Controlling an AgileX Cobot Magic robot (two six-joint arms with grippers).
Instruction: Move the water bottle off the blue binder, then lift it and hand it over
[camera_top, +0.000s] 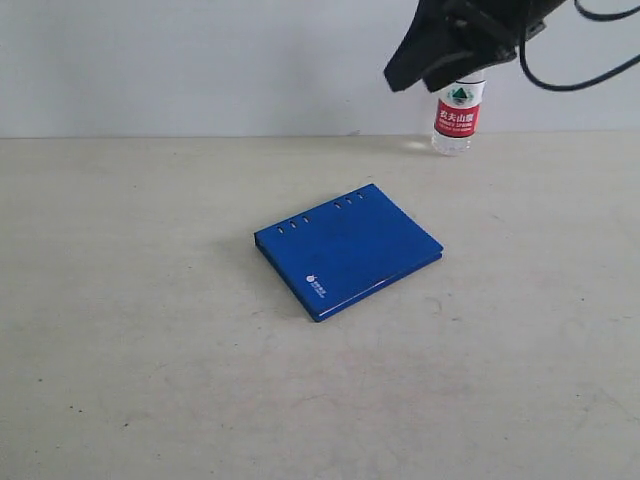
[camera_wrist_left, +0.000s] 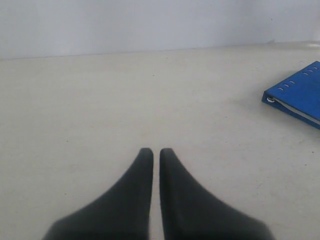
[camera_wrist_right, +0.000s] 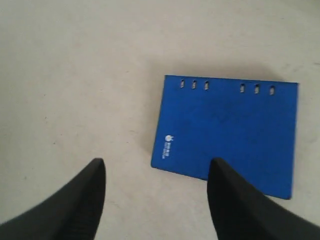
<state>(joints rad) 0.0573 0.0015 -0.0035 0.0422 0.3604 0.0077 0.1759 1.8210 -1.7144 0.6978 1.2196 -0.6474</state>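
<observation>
Right pincer (camera_wrist_right: 157, 162), spread wide and empty, looks down on the blue binder (camera_top: 345, 250); left pincer (camera_wrist_left: 156, 150) is pressed together. Water bottle (camera_top: 458, 118), its red label printed with white Chinese characters, stands upright on the worktop (camera_top: 150, 350) beyond the binder.

Table (camera_top: 120, 380): left half and front strip bare, wide passage there.

Blue binder (camera_top: 347, 250): flat and closed at mid-table. A low obstacle with open air over its cover and bare surface on all sides.

Water bottle (camera_top: 457, 122): upright at the far right, well apart from the binder and near the wall (camera_top: 200, 60), so room behind it is tight.

Right gripper (camera_wrist_right: 157, 162): fingers spread wide. In the exterior view its body overlaps the bottle's top, and the cap is hidden.

Left gripper (camera_wrist_left: 156, 150): well above the table, fingers together. Bare surface ahead, binder corner off to one side.
</observation>
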